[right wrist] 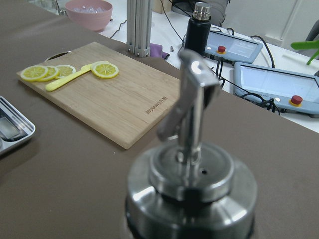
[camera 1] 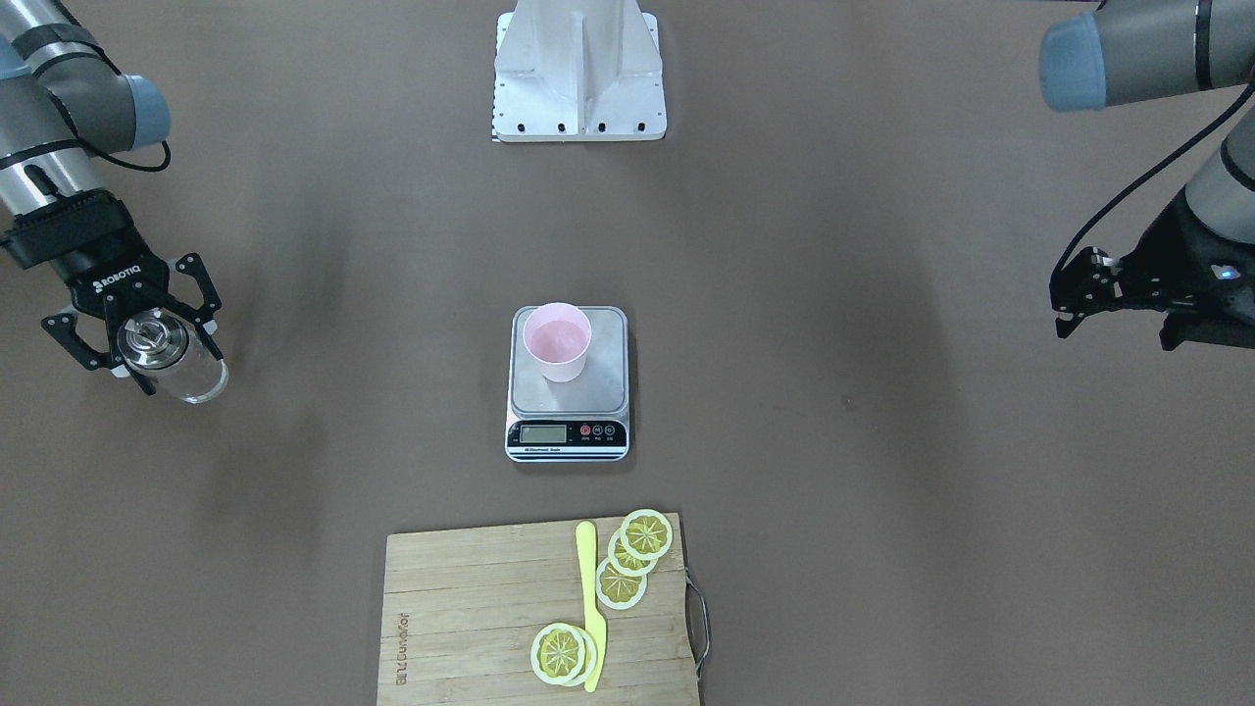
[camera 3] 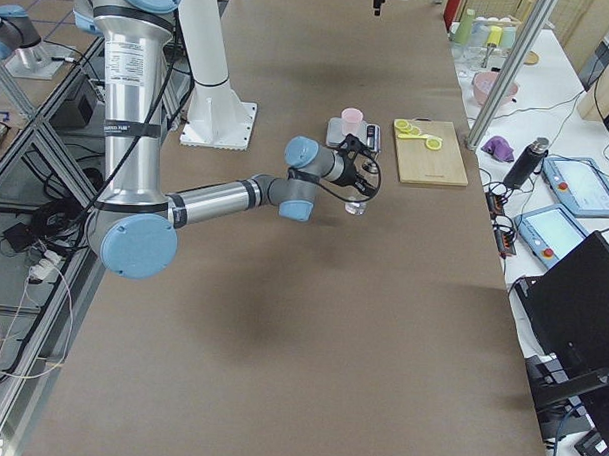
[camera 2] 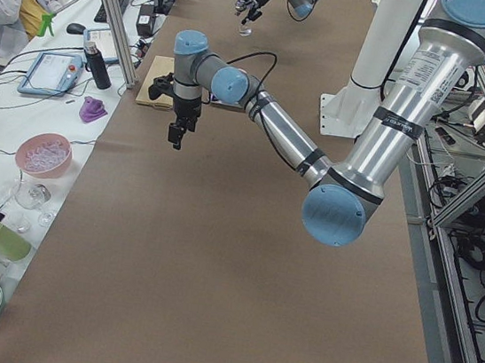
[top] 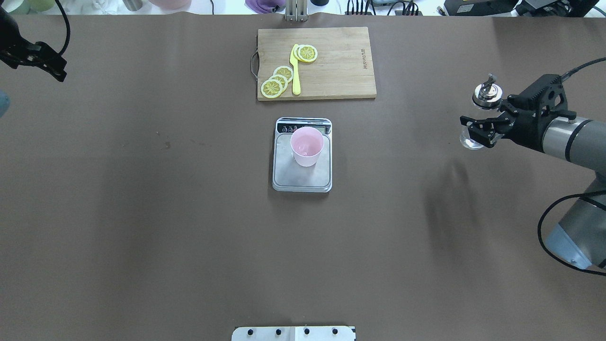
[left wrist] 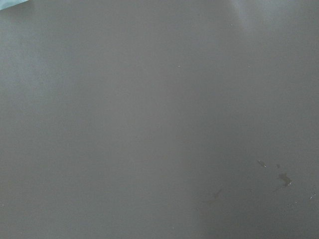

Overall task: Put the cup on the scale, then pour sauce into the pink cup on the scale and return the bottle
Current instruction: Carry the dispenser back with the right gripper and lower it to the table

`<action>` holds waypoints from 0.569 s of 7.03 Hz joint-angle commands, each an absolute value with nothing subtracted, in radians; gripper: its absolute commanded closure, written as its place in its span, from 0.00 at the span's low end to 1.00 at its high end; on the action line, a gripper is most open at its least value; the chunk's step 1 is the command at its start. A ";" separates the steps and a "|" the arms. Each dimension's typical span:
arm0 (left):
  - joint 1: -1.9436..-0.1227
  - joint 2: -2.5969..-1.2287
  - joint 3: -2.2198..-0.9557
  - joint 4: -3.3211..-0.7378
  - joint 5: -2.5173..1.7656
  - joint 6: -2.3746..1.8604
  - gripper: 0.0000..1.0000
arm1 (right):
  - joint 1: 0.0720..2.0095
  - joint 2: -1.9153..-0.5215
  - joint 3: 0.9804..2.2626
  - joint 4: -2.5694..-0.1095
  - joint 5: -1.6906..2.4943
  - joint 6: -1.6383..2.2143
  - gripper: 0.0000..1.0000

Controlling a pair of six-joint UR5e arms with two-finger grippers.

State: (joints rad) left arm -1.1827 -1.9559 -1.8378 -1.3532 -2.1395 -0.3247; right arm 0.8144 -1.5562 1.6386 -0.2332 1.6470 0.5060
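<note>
The pale pink cup (camera 1: 557,343) stands upright on the silver scale (camera 1: 600,394), near its middle as seen in the overhead view (top: 307,147). My right gripper (camera 1: 176,358) is shut on the clear glass bottle (camera 1: 191,380) far out at the table's right side, well away from the scale. The bottle is upright, and its silver spout cap (right wrist: 192,169) fills the right wrist view. I cannot make out the sauce in the glass. My left gripper (camera 1: 1061,299) is open and empty, high at the table's far left (top: 54,66).
A wooden cutting board (top: 341,71) with lemon slices (top: 277,81) and a yellow knife (top: 296,76) lies just beyond the scale. The robot base (camera 1: 578,78) is on the near side. Bare brown table lies between the bottle and the scale.
</note>
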 commanded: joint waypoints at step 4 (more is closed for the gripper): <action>-1.184 -1.956 -1.839 -1.353 -2.138 -0.324 0.03 | 0.792 -1.462 1.417 0.107 1.675 0.543 1.00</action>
State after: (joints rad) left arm -1.1840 -1.9570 -1.8404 -1.3529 -2.1384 -0.3249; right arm 0.8010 -1.4898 1.4967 0.0217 1.6727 0.5368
